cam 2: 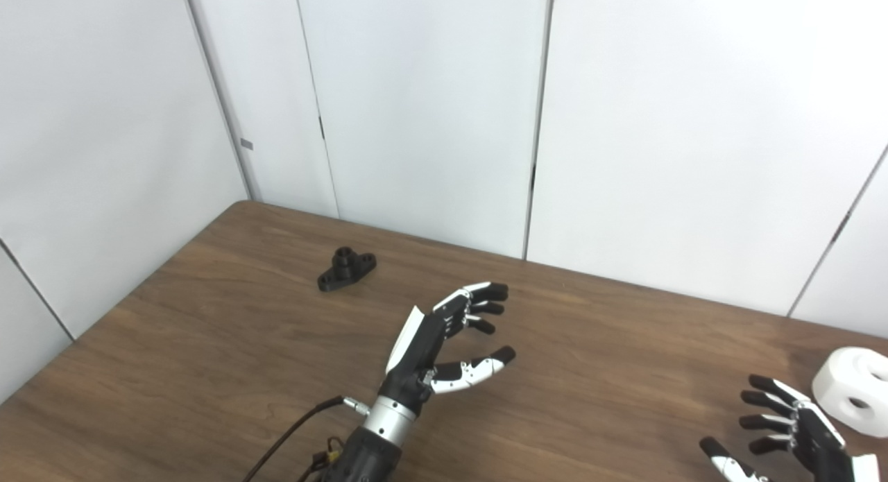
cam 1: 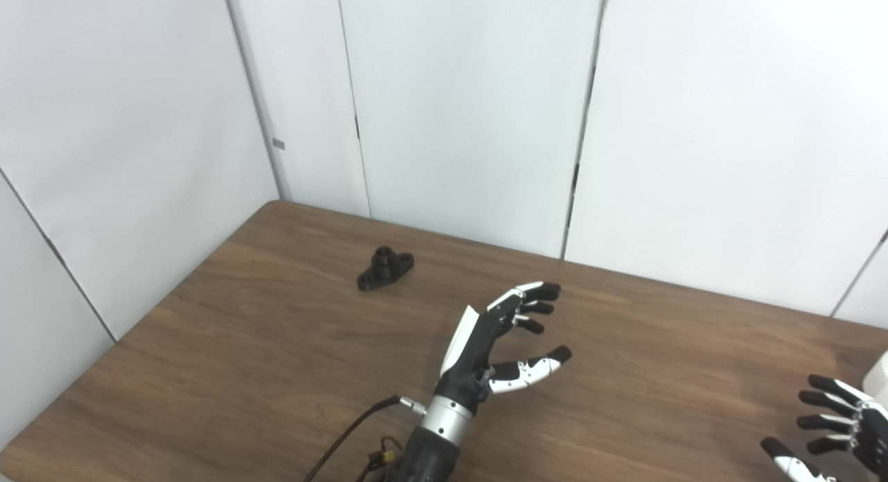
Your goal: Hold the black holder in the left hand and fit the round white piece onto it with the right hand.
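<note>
black holder (cam 1: 385,268) | white round piece (cam 2: 853,390) | brown wood-grain table (cam 1: 243,371)

A small black holder (cam 1: 385,268) lies flat on the far left part of a brown wooden table (cam 2: 610,371). It has an oval base with a hole near each end and a short round collar standing up from its middle. A round white piece (cam 2: 852,390) rests at the table's right edge, well apart from the holder. It is thick and chunky, with a dark hole in its side.
</note>
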